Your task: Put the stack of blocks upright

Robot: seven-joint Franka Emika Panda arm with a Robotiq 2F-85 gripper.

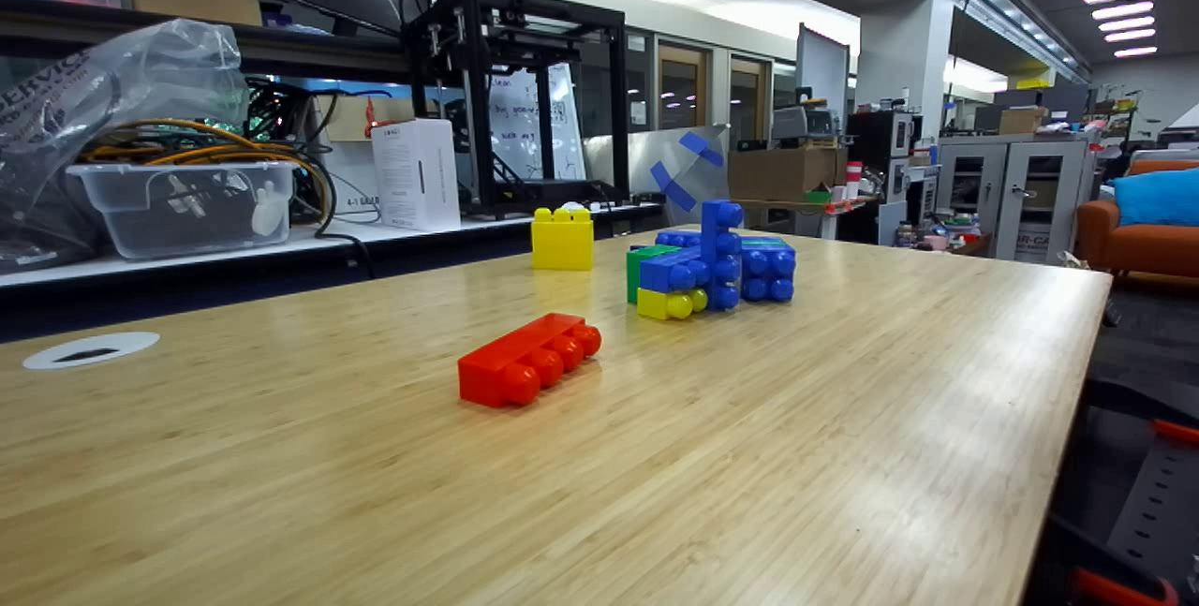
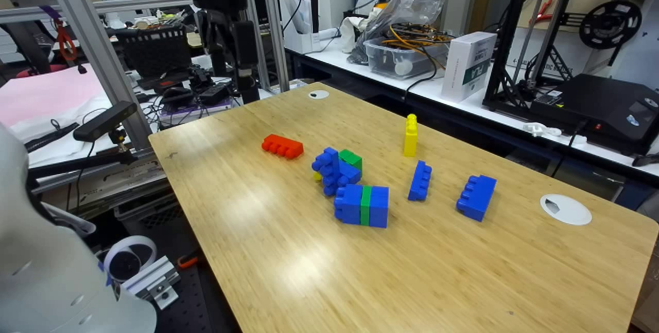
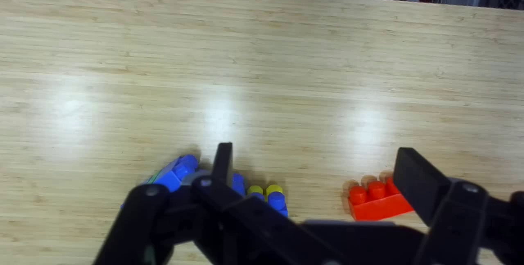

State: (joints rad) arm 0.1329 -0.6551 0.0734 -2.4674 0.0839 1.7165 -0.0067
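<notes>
In the wrist view the gripper (image 3: 316,162) points down over the wooden table (image 3: 262,60), released, its fingers spread wide apart. The red brick (image 3: 378,208) lies partly behind the finger on that view's right. Left of the red brick, the stack of blocks (image 3: 277,201) shows a few blue and yellow studs, much of it covered by the opposite finger; farther left is the green-banded blue block (image 3: 167,179).

In an exterior view the gripper hangs fingers-down, up and to the left of the red brick, and a white arm section (image 2: 56,266) stands nearer the camera, also to the red brick's left. The stack of blocks (image 2: 350,171) lies to the red brick's right, apart from it.

In an exterior view the stack of blocks (image 1: 660,276) sits beyond the red brick and to its right, studs facing sideways, with an upright blue brick (image 1: 719,255) at its side; whether those two are joined I cannot tell.
</notes>
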